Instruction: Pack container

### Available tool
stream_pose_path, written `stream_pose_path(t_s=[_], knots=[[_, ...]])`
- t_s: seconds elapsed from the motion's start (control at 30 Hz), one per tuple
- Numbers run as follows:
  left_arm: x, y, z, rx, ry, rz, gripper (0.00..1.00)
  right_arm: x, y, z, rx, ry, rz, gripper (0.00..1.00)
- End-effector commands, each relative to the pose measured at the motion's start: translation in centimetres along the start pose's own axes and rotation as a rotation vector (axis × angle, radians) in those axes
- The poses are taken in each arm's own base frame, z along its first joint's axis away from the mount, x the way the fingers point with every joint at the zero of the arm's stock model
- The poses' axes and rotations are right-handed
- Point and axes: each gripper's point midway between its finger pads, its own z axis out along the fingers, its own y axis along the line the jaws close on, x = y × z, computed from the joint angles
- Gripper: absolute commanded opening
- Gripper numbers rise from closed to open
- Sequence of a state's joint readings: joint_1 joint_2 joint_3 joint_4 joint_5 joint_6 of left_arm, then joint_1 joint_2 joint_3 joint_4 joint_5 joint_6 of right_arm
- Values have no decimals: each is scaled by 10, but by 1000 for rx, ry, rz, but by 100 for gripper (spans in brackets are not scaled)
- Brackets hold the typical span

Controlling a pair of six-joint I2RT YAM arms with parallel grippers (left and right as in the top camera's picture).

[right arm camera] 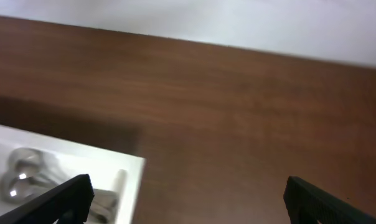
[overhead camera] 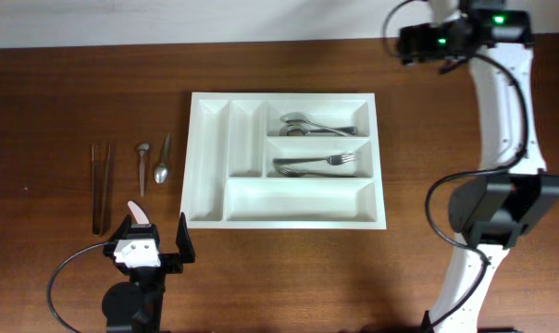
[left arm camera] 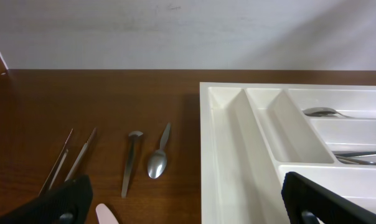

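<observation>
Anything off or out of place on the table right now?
Nothing spilled or damaged. The tray sits square; spoons and forks lie in separate compartments. The tongs, a loose spoon and another small utensil lie outside on its left, unpacked.

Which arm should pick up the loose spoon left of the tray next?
Left. The left gripper is open close to the spoon, on the same side of the tray; the right gripper hangs at the tray's opposite corner.

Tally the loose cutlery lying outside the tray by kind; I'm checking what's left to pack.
Tongs: 1
Spoon: 1
Small-headed metal utensil, possibly a teaspoon: 1
Total: 3
</observation>
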State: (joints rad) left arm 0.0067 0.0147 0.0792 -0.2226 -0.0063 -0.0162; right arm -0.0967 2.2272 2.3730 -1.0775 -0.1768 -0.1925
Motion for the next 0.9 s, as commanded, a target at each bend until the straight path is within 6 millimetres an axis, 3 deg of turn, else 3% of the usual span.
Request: stream_pose_path(t_s=[0.0,0.37,0.5,0.6,0.7,0.87], knots=[[3,-3,1,14,0,2,99,0,-3,-4,8,0,55,99],[-1,-1,1,6,-17,9,99,1,-5,-4,11,2,59,99],[-29,-20,-3,117,-123,-16,99,1,-5,-4,11,2,59,99],[-41,-10,-9,63,-98,-138,99,1,-5,-4,11,2,59,99],[-59,4,-17,-27,-28,-137,99,1,-5,-4,11,2,59,99],[-103,16,-12,-97,140,92,99,1,-5,-4,11,2,59,99]])
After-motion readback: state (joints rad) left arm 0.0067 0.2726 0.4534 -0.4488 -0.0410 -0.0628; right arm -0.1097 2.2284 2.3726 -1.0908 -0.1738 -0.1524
